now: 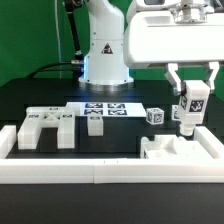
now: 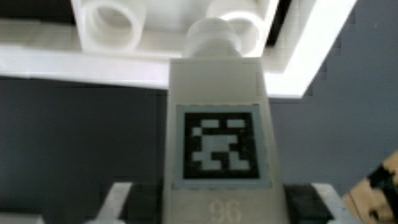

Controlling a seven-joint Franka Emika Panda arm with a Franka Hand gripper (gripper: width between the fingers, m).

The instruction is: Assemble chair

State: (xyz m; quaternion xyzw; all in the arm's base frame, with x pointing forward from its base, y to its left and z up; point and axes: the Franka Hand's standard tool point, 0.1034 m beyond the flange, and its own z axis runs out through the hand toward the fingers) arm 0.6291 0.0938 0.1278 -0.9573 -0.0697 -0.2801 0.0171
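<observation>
Gripper (image 1: 191, 92) tight on upright tagged bar (image 1: 189, 115), fingertips (image 2: 121, 204) cropped in wrist view; contact w/ panel (image 1: 160, 150) unclear.

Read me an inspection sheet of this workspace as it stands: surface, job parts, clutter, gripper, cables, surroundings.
Surface: black table, white border rail along its front.
Job's things: slotted panel, small block and tagged cube lie loose; holed part sits below the tagged bar.
Clutter: nothing seen.
Grippers: gripper, jaws closed on the tagged bar, held upright.
Cables: dark cable beside the robot base.
Surroundings: marker board on the table; green backdrop.
</observation>
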